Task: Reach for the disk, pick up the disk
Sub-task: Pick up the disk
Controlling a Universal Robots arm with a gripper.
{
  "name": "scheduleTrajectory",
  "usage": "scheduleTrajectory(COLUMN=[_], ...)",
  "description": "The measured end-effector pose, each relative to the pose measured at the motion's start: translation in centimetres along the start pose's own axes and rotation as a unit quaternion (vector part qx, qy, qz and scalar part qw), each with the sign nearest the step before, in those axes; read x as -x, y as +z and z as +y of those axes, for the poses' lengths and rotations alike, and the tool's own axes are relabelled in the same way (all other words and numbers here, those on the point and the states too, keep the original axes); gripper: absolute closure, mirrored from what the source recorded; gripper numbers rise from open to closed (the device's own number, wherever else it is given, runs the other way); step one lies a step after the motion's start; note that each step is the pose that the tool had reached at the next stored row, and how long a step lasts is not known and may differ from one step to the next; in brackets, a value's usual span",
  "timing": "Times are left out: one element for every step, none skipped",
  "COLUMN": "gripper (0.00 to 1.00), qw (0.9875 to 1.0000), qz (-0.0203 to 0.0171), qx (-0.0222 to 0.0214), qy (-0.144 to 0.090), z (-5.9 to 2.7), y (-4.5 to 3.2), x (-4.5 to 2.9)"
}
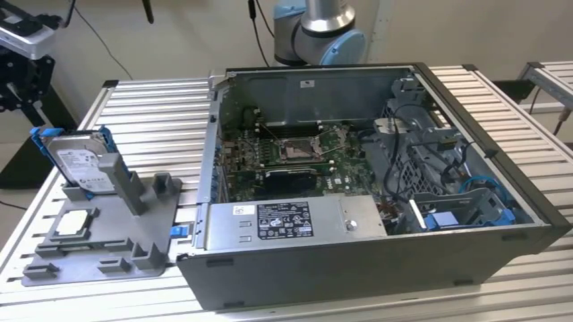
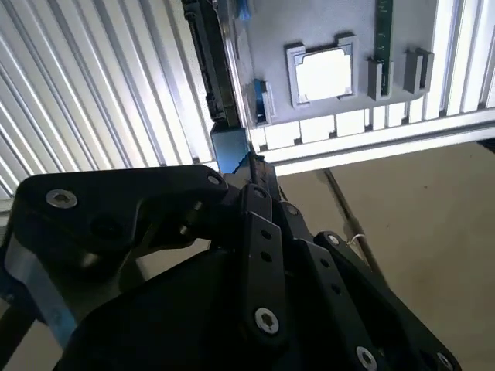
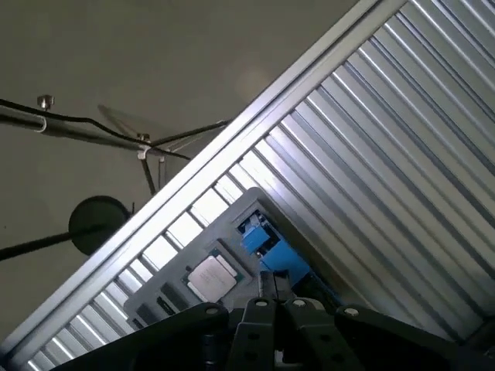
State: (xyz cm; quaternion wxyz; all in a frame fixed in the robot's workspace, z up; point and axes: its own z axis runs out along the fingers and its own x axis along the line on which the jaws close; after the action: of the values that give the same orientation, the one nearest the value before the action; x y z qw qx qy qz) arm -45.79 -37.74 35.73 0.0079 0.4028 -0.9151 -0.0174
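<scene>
The disk (image 1: 79,164), silver-grey with a white label and a blue bracket, stands on edge in a slot of the grey holder (image 1: 107,235) at the exterior view's left. In the second wrist view the disk (image 2: 207,69) shows edge-on, close to my gripper (image 2: 251,164), whose black links run together to a point. The first wrist view has the disk's blue bracket (image 3: 271,251) just past the tip of my gripper (image 3: 271,290). My gripper hangs high above the holder, apart from the disk. Its fingers look shut with nothing between them.
A flat silver chip (image 1: 72,225) lies on the holder in front of the disk. An open computer case (image 1: 358,201) fills the middle and right of the ribbed metal table (image 1: 152,114). The arm's base (image 1: 318,33) stands behind the case. The floor lies beyond the table's left edge.
</scene>
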Motion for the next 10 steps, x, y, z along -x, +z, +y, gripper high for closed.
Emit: scheduleTrajectory(gripper=[1.0,1.0,1.0,1.0,1.0,1.0,1.0,1.0,1.0,1.0], qw=[1.0,0.9998,0.9996,0.9994,0.999,0.9987,0.9983,0.9978,0.9973,0.9967], qz=[0.0003,0.0007,0.001,0.0013,0.0016,0.0019,0.0022,0.0024,0.0026,0.0029], qx=[0.0,0.0,0.0,0.0,0.0,0.0,0.0,0.0,0.0001,0.0001], qy=[-0.009,-0.018,-0.027,-0.036,-0.044,-0.051,-0.059,-0.067,-0.074,-0.081], z=[0.0,0.0,0.0,0.0,0.0,-0.01,-0.01,-0.02,-0.03,-0.05], y=[0.0,0.0,0.0,0.01,0.01,0.01,0.01,0.01,0.02,0.01], x=[0.0,0.0,0.0,0.0,0.01,0.01,0.02,0.03,0.04,0.06])
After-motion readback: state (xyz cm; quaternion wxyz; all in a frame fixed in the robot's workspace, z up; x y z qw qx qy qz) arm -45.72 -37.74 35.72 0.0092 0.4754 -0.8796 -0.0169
